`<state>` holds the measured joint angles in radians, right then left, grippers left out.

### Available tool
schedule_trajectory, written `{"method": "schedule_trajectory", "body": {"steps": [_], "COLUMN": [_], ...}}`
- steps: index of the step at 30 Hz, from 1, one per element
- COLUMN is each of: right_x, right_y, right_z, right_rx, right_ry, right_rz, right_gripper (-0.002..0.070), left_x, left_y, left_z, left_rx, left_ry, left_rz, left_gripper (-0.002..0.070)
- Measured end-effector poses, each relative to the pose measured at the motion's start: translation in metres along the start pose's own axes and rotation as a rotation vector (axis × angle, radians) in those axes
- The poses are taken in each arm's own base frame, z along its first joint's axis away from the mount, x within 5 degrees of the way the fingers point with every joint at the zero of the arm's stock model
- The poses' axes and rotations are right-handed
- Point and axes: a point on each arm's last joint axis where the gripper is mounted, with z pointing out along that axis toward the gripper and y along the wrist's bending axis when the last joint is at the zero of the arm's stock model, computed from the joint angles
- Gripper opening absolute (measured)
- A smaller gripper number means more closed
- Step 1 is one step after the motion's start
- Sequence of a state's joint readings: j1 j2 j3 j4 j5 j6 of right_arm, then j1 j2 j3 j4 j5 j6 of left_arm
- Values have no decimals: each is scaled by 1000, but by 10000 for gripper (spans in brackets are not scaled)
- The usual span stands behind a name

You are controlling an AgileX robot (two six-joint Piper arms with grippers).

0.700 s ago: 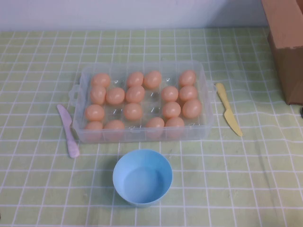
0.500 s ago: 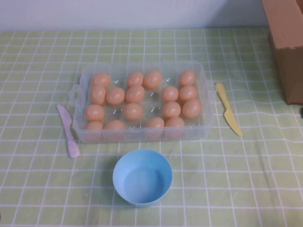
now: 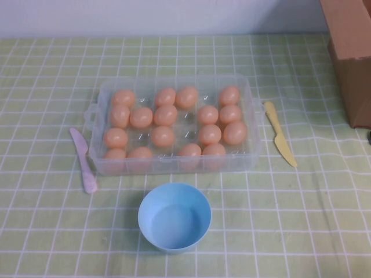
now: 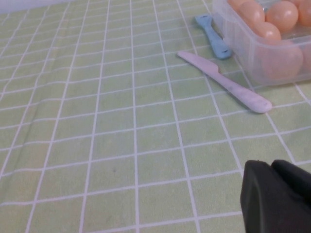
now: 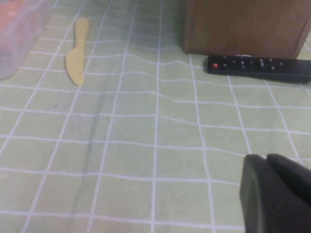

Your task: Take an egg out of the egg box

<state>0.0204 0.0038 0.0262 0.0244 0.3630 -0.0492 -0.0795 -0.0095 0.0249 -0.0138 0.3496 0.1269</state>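
The egg box (image 3: 174, 79) is a clear plastic tray at the middle of the table, holding several peach-orange eggs (image 3: 166, 114) in its wells. Neither arm shows in the high view. In the left wrist view my left gripper (image 4: 272, 166) is shut and empty, low over the cloth and well short of the egg box corner (image 4: 243, 46) and its eggs (image 4: 282, 14). In the right wrist view my right gripper (image 5: 268, 160) is shut and empty over the cloth, far from the egg box edge (image 5: 19, 29).
A light-blue bowl (image 3: 174, 217) stands in front of the box. A pink knife (image 3: 84, 162) lies left of it, a yellow knife (image 3: 280, 134) right. A brown cardboard box (image 3: 351, 52) stands at the back right with a black remote (image 5: 257, 65) beside it. A small blue utensil (image 4: 214, 36) lies by the box.
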Motion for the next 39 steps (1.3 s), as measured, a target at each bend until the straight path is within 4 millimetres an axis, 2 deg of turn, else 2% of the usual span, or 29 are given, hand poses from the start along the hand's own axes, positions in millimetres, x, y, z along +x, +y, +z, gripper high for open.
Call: {"method": "schedule_trajectory", "body": {"steps": [15, 18, 23, 25, 34, 36, 39], "right_x": [0, 0, 0, 0, 0, 0, 0], "right_y": [0, 0, 0, 0, 0, 0, 0], "right_z": [0, 0, 0, 0, 0, 0, 0], "right_rx": [0, 0, 0, 0, 0, 0, 0], "right_ry": [0, 0, 0, 0, 0, 0, 0], "right_rz": [0, 0, 0, 0, 0, 0, 0], "right_gripper": [-17, -17, -17, -17, -17, -17, -17], "left_x": [-2, -6, -19, -23, -27, -37, -68], "left_y": [0, -2, -4, -2, -1, -3, -3], "left_z": [0, 0, -2, -3, -4, -7, -11], "left_rx": [2, 28, 97, 105, 107, 135, 157], "left_ry": [-21, -59, -196, -238, -274, -245, -181], "left_rz": [-14, -112, -521, -618, -675, -669, -628], "left_gripper": [-4, -5, -4, -4, -5, -4, -5]}}
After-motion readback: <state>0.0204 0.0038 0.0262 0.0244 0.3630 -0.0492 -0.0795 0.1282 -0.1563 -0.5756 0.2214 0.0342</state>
